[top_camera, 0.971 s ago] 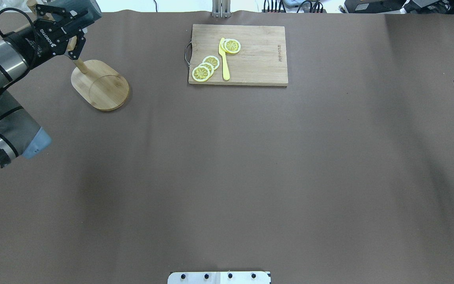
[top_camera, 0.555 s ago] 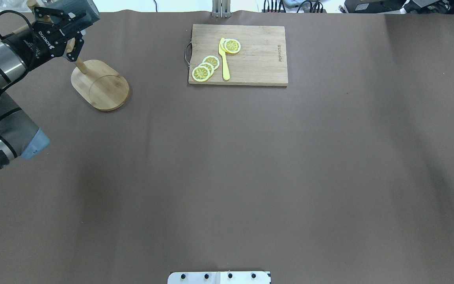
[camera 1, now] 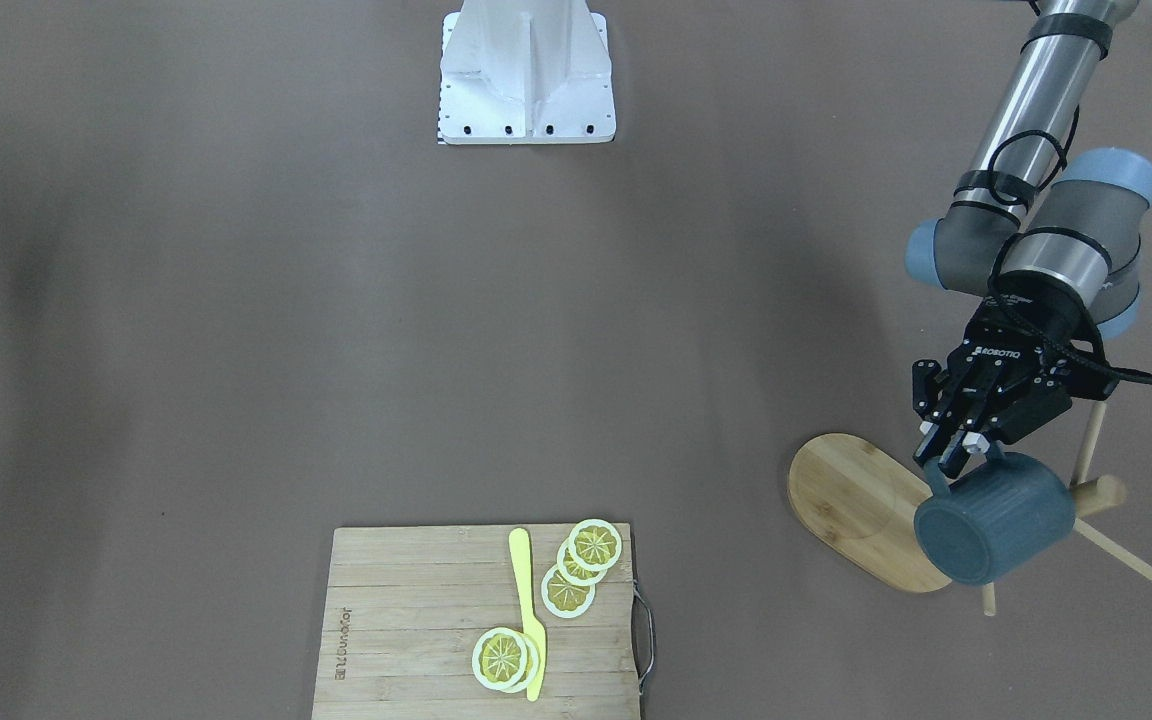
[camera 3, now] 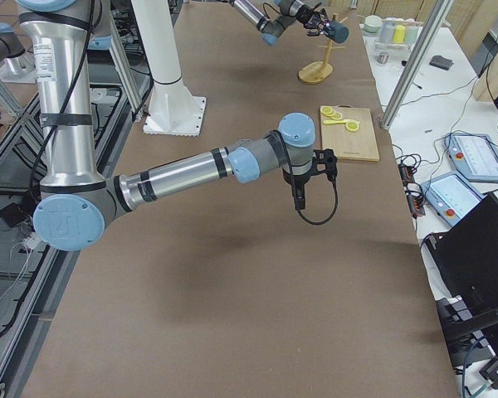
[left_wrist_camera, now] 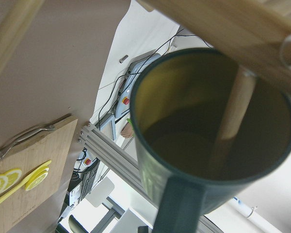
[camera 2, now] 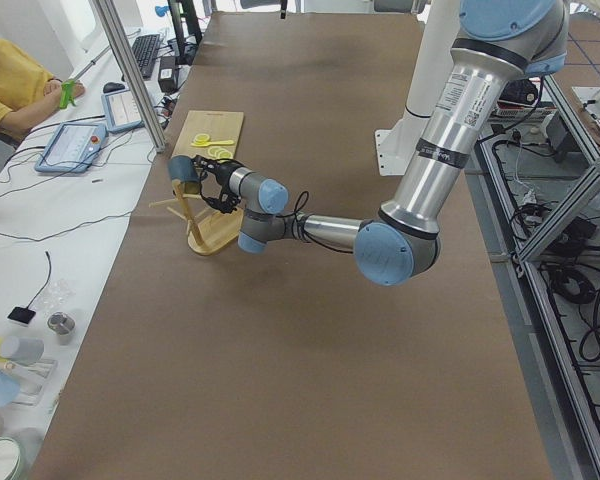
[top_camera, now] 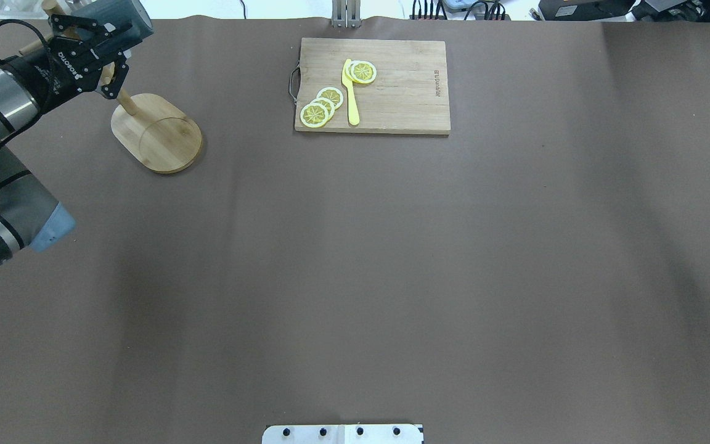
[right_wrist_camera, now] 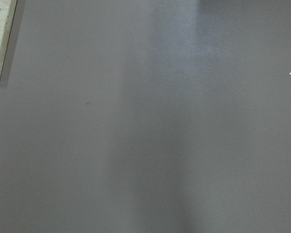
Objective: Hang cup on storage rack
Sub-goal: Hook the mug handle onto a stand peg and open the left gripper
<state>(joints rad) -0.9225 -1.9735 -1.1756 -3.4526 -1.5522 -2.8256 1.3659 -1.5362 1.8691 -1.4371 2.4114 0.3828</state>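
Observation:
The dark blue-teal cup [camera 1: 996, 520] hangs tilted in the air at the storage rack's pegs, above the rack's oval bamboo base [camera 1: 851, 500]. My left gripper [camera 1: 954, 452] is shut on the cup at its handle side. In the overhead view the cup [top_camera: 118, 15] and left gripper [top_camera: 105, 61] stand over the rack's post [top_camera: 126, 102]. In the left wrist view the cup's yellow inside [left_wrist_camera: 203, 121] faces me, and a thin peg [left_wrist_camera: 233, 116] crosses its mouth. My right gripper [camera 3: 301, 197] hovers over bare table on the far side; it is open.
A rectangular cutting board [top_camera: 392, 86] with lemon slices [top_camera: 321, 106] and a yellow knife [top_camera: 350, 92] lies at the far middle of the table. The robot's white base plate [top_camera: 342, 433] is at the near edge.
My left gripper has hardly moved the cup, which is still over the rack's post. The right arm has barely shifted.

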